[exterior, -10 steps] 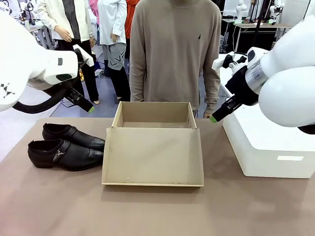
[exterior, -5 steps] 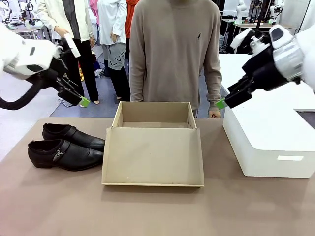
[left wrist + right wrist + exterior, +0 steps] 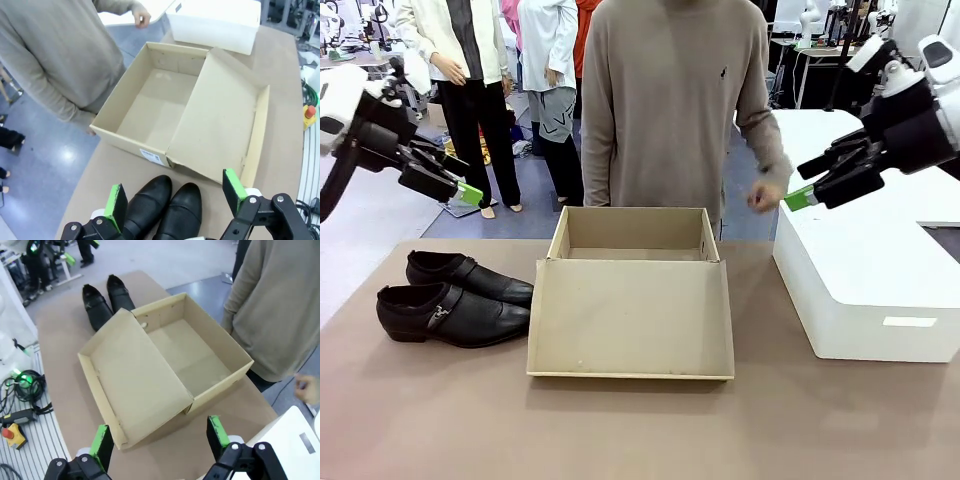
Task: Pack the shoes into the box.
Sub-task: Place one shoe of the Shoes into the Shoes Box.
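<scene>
The shoes [image 3: 165, 205] are cut off at the heels in the left wrist view; the box [image 3: 160, 105] is empty. The fingers of the left gripper [image 3: 176, 195] and right gripper [image 3: 160, 436] are apart.

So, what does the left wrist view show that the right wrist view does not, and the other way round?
Left wrist view: the left gripper, open, with the toes of the shoes seen between its fingers, and a small white label on the box's end wall. Right wrist view: the right gripper, open, and the shoes with their heels in view. Both: the box open and empty, its lid folded open and sloping down to the table, the shoes beside it, and the person in a beige sweater.
</scene>
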### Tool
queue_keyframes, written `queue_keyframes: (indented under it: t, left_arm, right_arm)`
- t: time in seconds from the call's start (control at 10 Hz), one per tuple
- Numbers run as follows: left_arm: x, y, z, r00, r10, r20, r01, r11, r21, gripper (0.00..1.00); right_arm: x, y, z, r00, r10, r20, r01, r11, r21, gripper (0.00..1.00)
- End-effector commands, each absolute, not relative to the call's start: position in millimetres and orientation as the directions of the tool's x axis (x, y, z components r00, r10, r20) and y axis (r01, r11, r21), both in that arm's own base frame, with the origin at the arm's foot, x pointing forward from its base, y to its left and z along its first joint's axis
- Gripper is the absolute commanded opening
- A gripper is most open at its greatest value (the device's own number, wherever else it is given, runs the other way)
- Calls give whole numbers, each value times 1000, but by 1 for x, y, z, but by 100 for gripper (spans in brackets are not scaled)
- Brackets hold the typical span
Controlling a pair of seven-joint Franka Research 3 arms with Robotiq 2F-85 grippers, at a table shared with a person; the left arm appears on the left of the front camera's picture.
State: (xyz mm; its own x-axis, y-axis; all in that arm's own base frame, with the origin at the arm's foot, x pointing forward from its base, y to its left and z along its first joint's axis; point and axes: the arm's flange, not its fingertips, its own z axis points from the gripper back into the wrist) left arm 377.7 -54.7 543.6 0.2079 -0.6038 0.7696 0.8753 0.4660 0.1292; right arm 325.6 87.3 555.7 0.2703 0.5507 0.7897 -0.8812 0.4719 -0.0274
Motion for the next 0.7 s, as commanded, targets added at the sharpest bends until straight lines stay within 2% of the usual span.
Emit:
queue_keyframes:
  t: [0.0,0.1,0.2,0.3,0.6]
  left_arm:
    - [385,-49,544,202,-593,780,882,457,119,100]
    - [386,-48,545,219,-577,787,864,489,118,100]
    - [379,-51,544,210,-592,778,876,467,119,100]
    - [379,-51,544,210,-592,778,876,467,119,100]
    - [379,-51,544,210,-592,778,876,467,119,100]
  right_arm:
    - [315,80,537,233,527,818,-906,423,-15,100]
    - [315,81,536,238,527,816,-908,419,-5,100]
    - [317,82,535,259,533,806,-902,431,5,100]
    - [324,83,555,267,534,802,-892,452,-4,100]
    - [324,83,555,267,534,802,-892,452,-4,100]
